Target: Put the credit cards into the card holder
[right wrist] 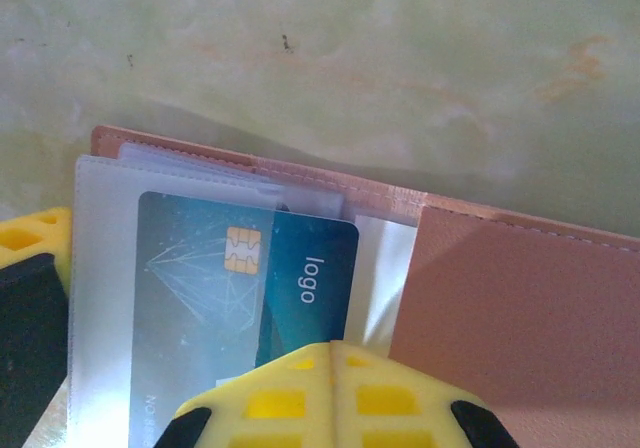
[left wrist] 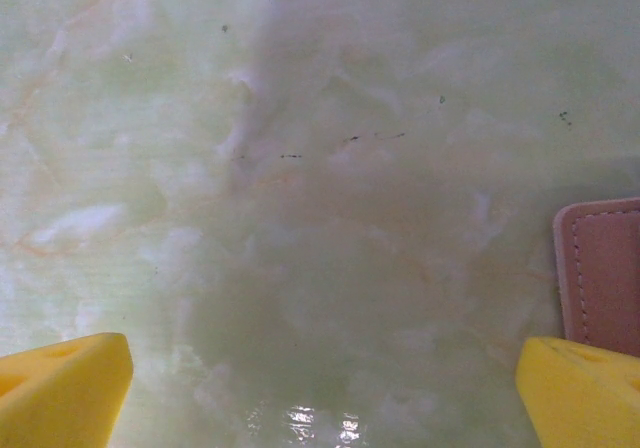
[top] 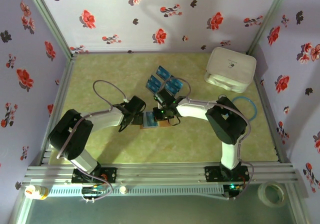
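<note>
Jaws on the right arm are closed, tips over the near edge of a blue credit card [right wrist: 290, 278] lying half inside the clear sleeve [right wrist: 100, 298] of the open card holder [right wrist: 520, 308]. Left jaws gape wide over the desk [left wrist: 300, 168], just beside the holder. Push the card flat and straight along the sleeve, and let the left pin the holder.

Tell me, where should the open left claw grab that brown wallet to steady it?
Probably the stitched outer edge of the wallet, coming from the left, where the open left gripper sits beside it. It lies flat and open, so one finger must slip under that thin rim. The other side is taken: the right gripper is shut on a blue card at the clear sleeve.
</note>
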